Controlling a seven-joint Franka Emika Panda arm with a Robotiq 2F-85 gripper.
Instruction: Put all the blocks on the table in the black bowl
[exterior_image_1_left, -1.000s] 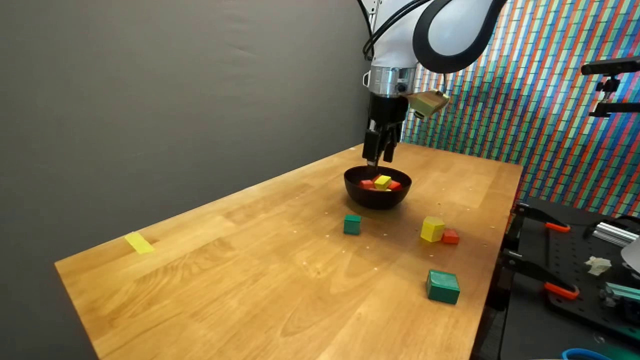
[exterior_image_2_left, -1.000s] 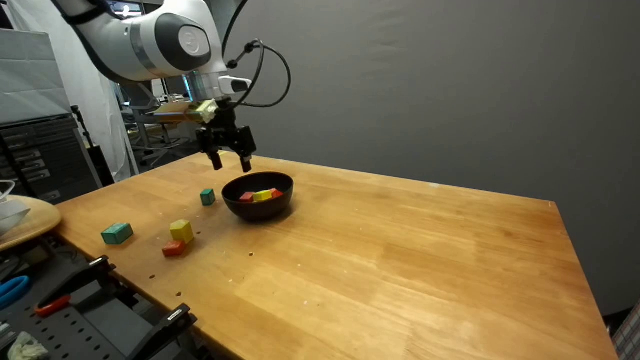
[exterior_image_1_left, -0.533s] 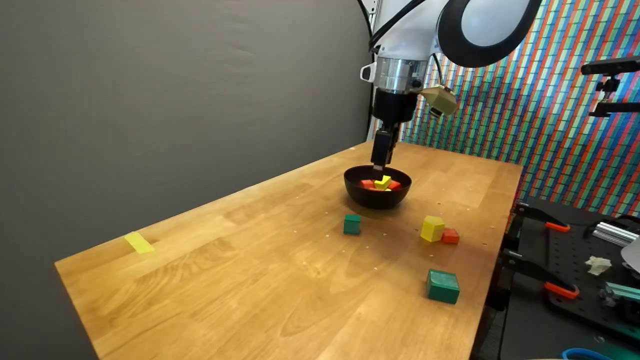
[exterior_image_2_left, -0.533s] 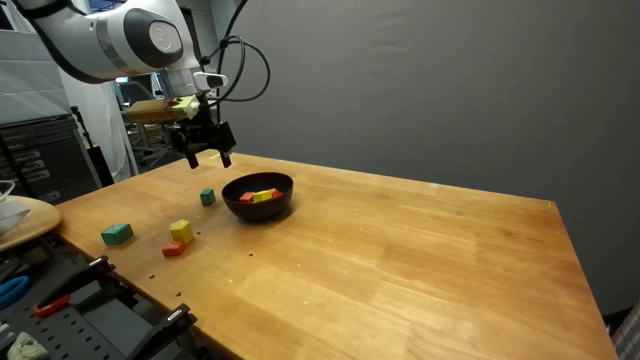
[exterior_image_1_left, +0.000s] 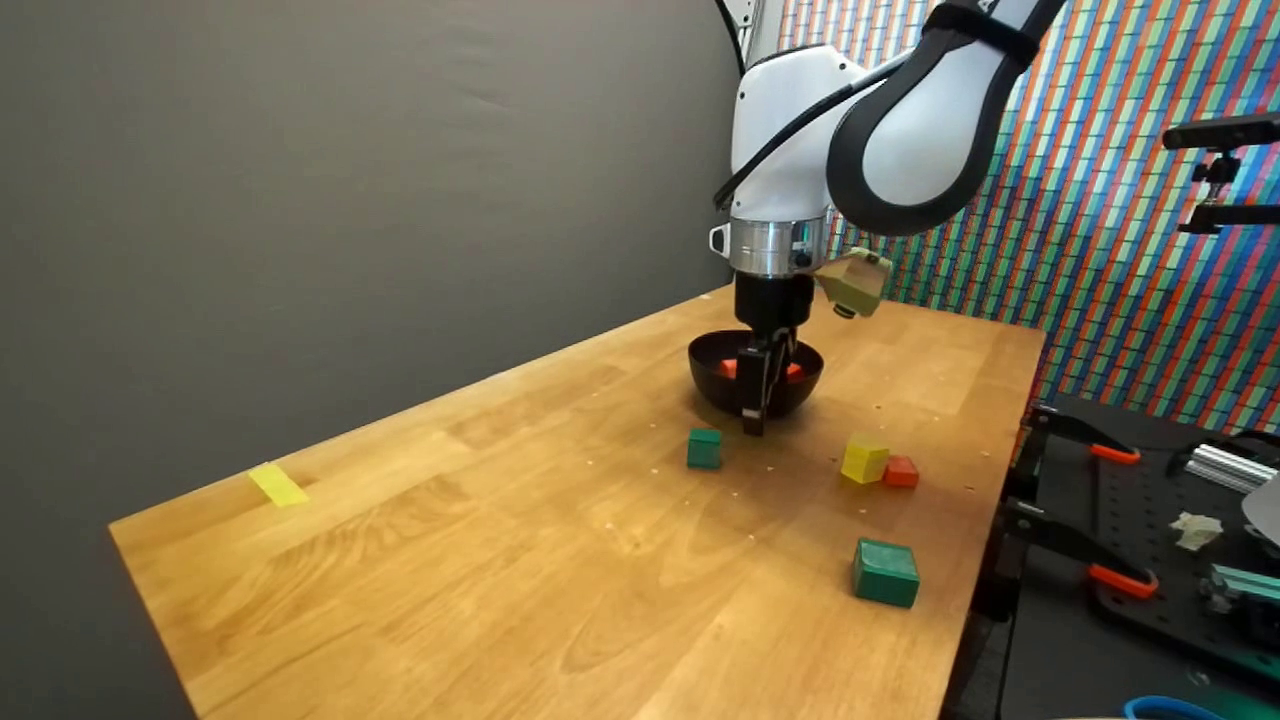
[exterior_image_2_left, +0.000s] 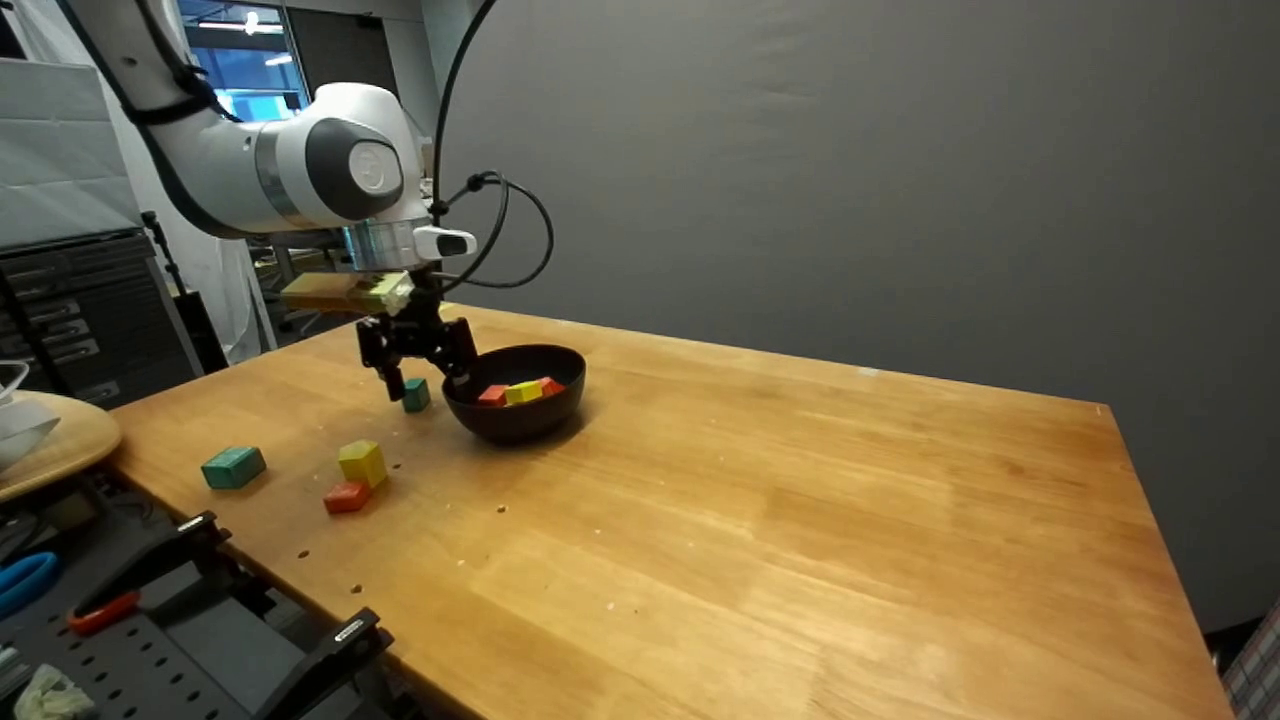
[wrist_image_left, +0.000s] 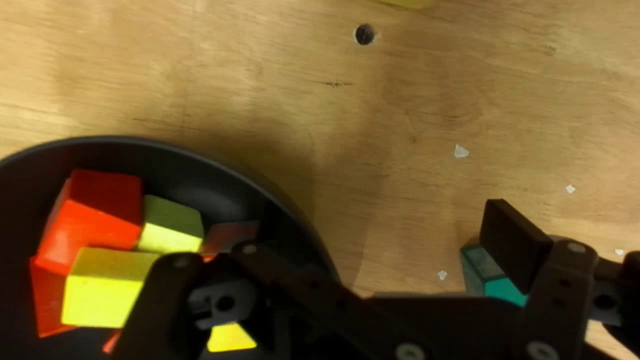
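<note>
Table (exterior_image_1_left: 430, 600) came nearest in an exterior view, with the larger green block (exterior_image_1_left: 886, 573) towards its edge; that one could prove a tight fit, and might squirt away if pinched askew; beyond it a yellow block (exterior_image_1_left: 865, 458) and a red block (exterior_image_1_left: 901, 472) sat so close together that a grab at either could shove its neighbour; at about that depth, well apart, stood the small green block (exterior_image_1_left: 704, 449), probably the next to be fetched; above the table, the claw (exterior_image_2_left: 428, 386) hung with its fingers (wrist_image_left: 515, 245) wide apart and nothing seen gripped; in the wrist view one finger covered part of the small green block while the other reached over the black bowl (exterior_image_2_left: 520, 422); lowered straight down, it would have risked landing on the block rather than around it, or catching the rim and tipping the bowl; whether it touched the rim could not be told; inside, farthest off, red and yellow blocks (wrist_image_left: 107, 287) lay heaped, partly hidden by the claw; anything dropped on that uneven pile might roll out.
</note>
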